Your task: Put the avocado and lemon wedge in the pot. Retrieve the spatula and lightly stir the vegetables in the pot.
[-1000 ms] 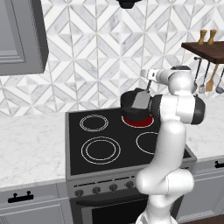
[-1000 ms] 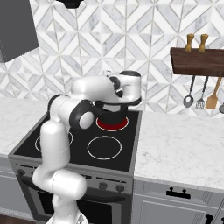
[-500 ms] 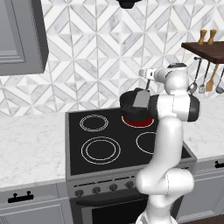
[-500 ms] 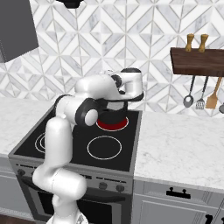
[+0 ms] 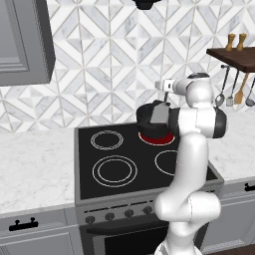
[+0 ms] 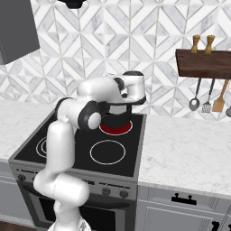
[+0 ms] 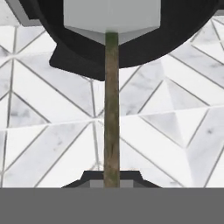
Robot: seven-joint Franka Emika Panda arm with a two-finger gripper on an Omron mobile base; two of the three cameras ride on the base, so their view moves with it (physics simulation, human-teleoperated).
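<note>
My gripper (image 7: 112, 180) is shut on the thin brownish handle of the spatula (image 7: 112, 109). The handle runs straight away from my fingertips (image 7: 89, 178) to the pale grey head (image 7: 111, 15). The head lies against the round black pot (image 7: 175, 39), inside its rim. In the left base view the grey spatula head (image 5: 159, 114) sits over the pot (image 5: 145, 117), which stands on the glowing red back burner (image 5: 157, 138). From the right the pot (image 6: 118, 118) shows under my hand. The pot's inside is hidden, so the avocado and lemon wedge are out of sight.
A wooden shelf (image 6: 203, 63) on the right wall carries two mills, with steel ladles (image 6: 194, 103) and an orange-brown wooden utensil (image 6: 219, 102) hanging below. The black cooktop (image 5: 114, 170) has unlit rings in front and to the left. Marble counter (image 6: 189, 149) flanks the stove.
My upper arm has swung more upright and the wrist has shifted slightly above the pot. The spatula head stays at the pot, and the grip is unchanged.
</note>
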